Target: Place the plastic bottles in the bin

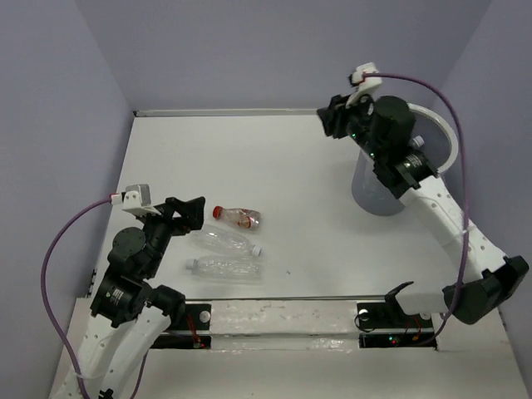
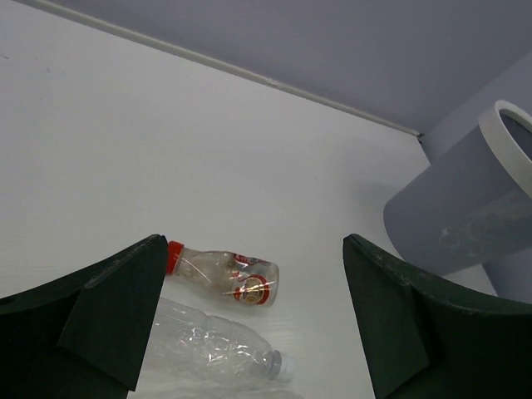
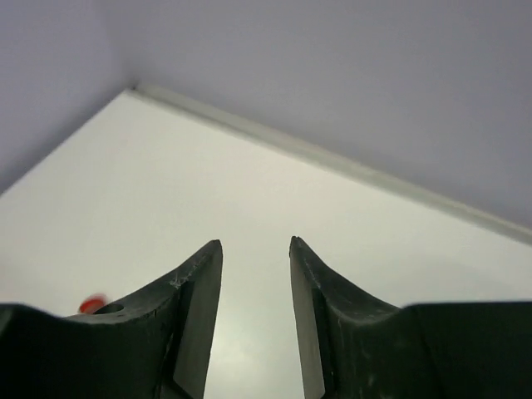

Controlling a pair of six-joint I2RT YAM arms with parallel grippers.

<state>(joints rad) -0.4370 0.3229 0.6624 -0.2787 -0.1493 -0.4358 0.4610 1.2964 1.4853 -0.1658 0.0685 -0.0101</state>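
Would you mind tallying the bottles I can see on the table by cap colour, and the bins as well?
Red-capped bottle: 1
White-capped clear bottles, one nearer the red-capped one and one nearer the arms: 2
Bin: 1
Total: 4 things, 3 of them bottles lying on the table.

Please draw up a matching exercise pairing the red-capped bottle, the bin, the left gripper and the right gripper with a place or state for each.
Things:
1. red-capped bottle
2. bin
3. left gripper
4. right gripper

Places or states:
A. raised beside the bin's rim, holding nothing
B. open, beside the bottles
C. standing at the table's right side
D. lying on its side, farthest from the arm bases of the three bottles

Pairs: 1-D, 2-C, 3-B, 4-A
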